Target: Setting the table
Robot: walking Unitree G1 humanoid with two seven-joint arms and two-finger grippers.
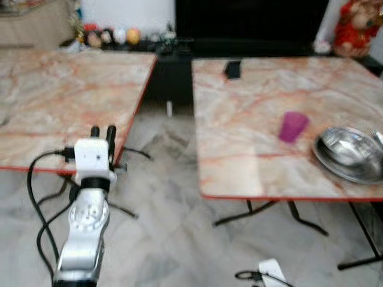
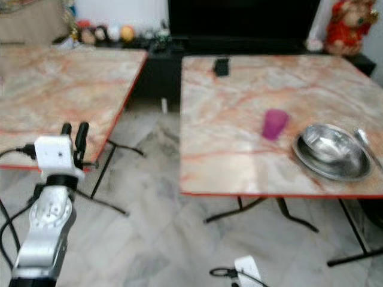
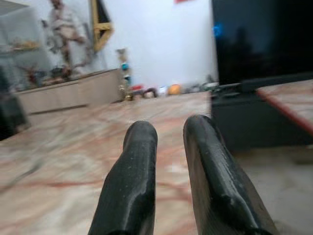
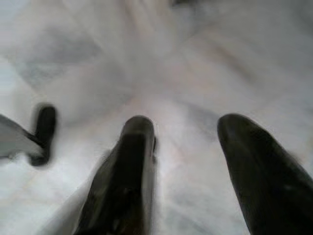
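A purple cup [image 1: 292, 126] stands upright on the right marble table [image 1: 239, 119]. To its right, near the table's front edge, rests a shiny metal bowl on a plate [image 1: 350, 154], with a spoon [image 2: 366, 145] beside it. My left gripper [image 1: 103, 130] is raised in front of the near edge of the left marble table [image 1: 60, 95], well left of the cup. Its fingers [image 3: 132, 166] stand a narrow gap apart with nothing between them. My right gripper [image 4: 186, 122] hangs low over the floor, open and empty; its white wrist [image 1: 270, 272] shows at the bottom.
A strip of marble floor [image 1: 167, 203] separates the two tables, crossed by black folding legs [image 1: 287, 215]. A small black object [image 1: 233, 69] lies at the right table's far edge. A dark TV cabinet [image 1: 239, 36], small ornaments [image 1: 114, 37] and a red plush figure [image 1: 356, 27] line the back wall.
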